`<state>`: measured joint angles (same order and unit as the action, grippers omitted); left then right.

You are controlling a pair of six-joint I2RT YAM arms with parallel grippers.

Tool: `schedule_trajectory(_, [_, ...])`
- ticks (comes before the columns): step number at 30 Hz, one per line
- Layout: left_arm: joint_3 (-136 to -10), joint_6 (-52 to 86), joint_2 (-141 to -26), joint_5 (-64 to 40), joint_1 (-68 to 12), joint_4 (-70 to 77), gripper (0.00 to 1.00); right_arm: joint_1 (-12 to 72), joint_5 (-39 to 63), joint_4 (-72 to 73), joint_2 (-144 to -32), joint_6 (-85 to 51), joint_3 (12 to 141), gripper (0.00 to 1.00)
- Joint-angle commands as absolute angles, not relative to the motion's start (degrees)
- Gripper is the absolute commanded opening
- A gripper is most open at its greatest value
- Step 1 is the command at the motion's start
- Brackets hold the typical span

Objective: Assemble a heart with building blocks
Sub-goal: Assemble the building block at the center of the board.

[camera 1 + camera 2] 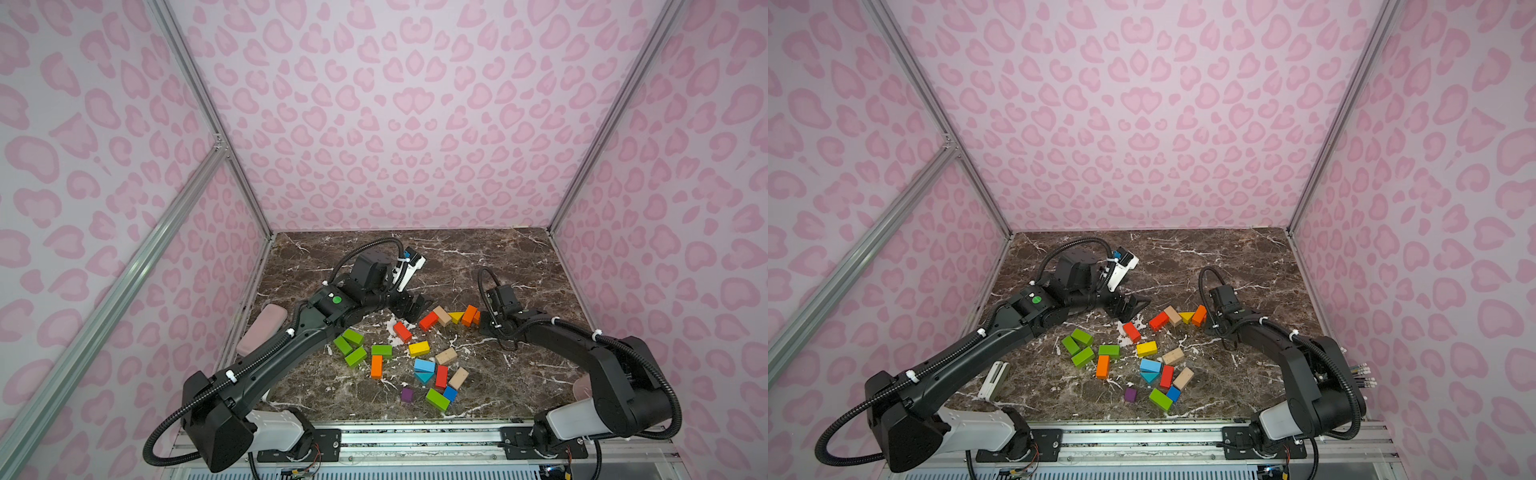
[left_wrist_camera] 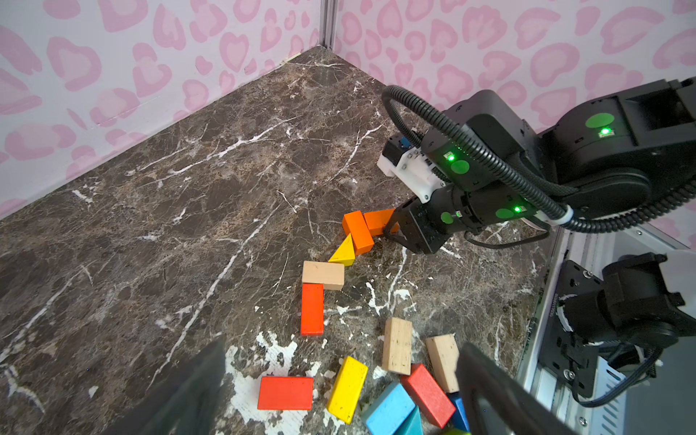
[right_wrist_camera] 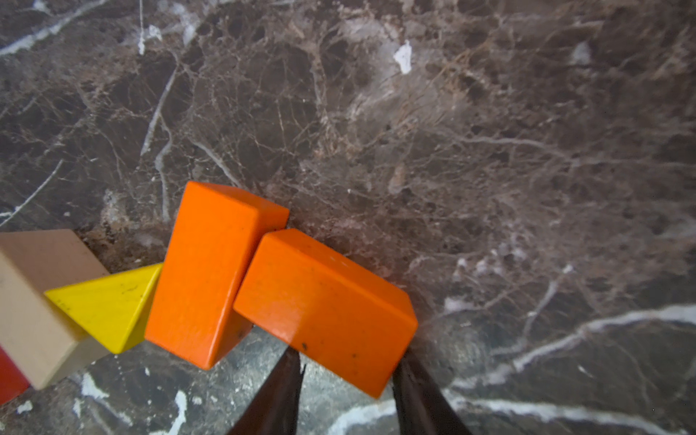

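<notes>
While our right gripper [image 3: 350, 356] clamps the orange brick [image 3: 324, 305] ending a short arc [image 2: 323, 275] and our left gripper [image 1: 422, 309] gapes empty, we reckon most building blocks [image 1: 419, 348] unplaced.

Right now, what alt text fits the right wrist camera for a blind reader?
The right gripper clamps one end of an orange block between two dark fingers, on a brown marble tabletop. It touches a second orange block, beside a yellow wedge and a tan block.

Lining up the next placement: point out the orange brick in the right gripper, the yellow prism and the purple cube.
Gripped orange brick [image 3: 324, 312]: right wrist view, top face.
Yellow prism [image 3: 109, 305]: right wrist view, triangular face.
Purple cube [image 1: 407, 393]: a top view, top face.
</notes>
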<state>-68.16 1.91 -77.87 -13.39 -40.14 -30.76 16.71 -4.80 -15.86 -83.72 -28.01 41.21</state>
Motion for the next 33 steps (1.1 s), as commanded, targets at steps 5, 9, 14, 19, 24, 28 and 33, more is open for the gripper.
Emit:
schedule_trajectory(5, [-68.2, 1.6, -77.9, -12.7, -40.1, -29.6, 0.97, 16.6, -5.7, -15.6, -82.5, -27.3, 41.9, 0.46])
schedule_trajectory(9, [-68.2, 1.6, -77.9, -12.7, -40.1, -29.7, 0.97, 16.6, -6.5, -16.6, -81.3, -27.2, 41.9, 0.48])
schedule_trajectory(14, [-68.2, 1.8, -77.7, -12.5, -40.1, -29.6, 0.98, 16.7, -5.6, -18.0, -78.3, -27.8, 41.6, 0.56])
schedule_trajectory(19, [-68.0, 2.0, -77.4, -11.5, -40.1, -29.5, 0.98, 19.0, -3.9, -18.6, -73.4, -29.3, 39.1, 0.66])
schedule_trajectory(24, [-67.8, 1.8, -77.7, -11.2, -40.0, -29.7, 0.98, 24.5, -4.9, -20.9, -68.9, -31.0, 37.5, 0.71])
schedule_trajectory(28, [-67.7, 1.8, -78.3, -9.6, -40.1, -30.0, 0.98, 29.5, -2.5, -20.6, -65.5, -30.0, 35.8, 0.74])
schedule_trajectory(33, [-68.1, 1.5, -78.4, -7.3, -40.1, -30.4, 0.98, 33.8, 0.7, -19.1, -62.8, -28.0, 33.6, 0.77])
